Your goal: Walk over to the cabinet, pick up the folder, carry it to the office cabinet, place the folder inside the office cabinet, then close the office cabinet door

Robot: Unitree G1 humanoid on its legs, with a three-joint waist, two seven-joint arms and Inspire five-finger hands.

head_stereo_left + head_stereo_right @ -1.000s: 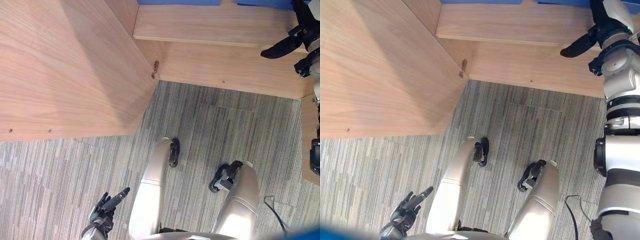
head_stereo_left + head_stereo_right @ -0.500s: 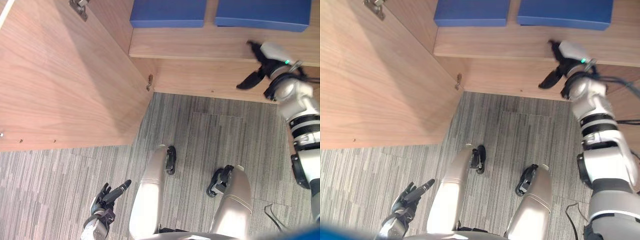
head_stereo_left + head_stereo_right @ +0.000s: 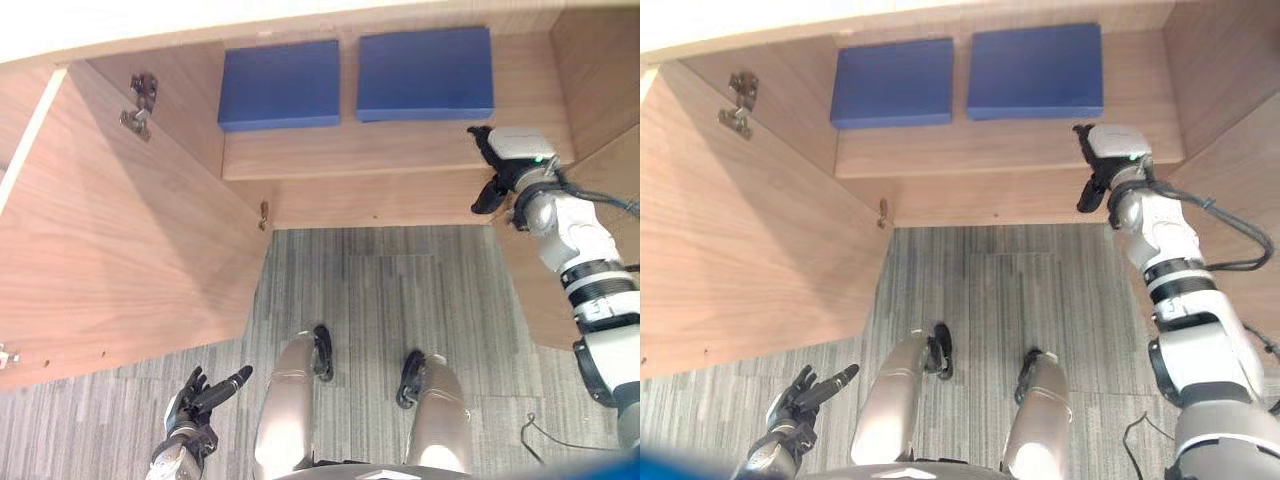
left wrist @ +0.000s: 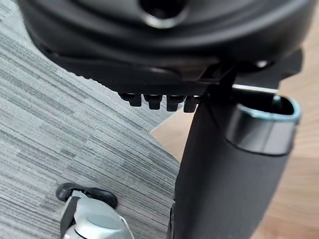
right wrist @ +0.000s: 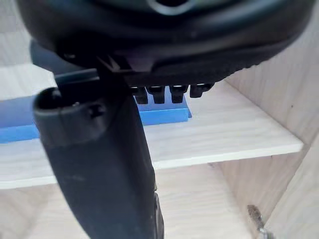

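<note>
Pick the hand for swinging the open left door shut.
Left, probably. The left hand hangs open and low, near the left door, on its side. The right hand is up at the right end of the shelf, near a blue folder, across from that door.

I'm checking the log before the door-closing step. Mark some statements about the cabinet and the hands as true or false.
1. The left folder and the right folder, both blue, lie side by side on the shelf. True.
2. The right hand grips a folder. False: it holds nothing and is raised at the shelf's front edge, near the right folder.
3. The cabinet's left door stands open. True.
4. The left hand rests on the shelf. False: it hangs low above the carpet, fingers relaxed.
</note>
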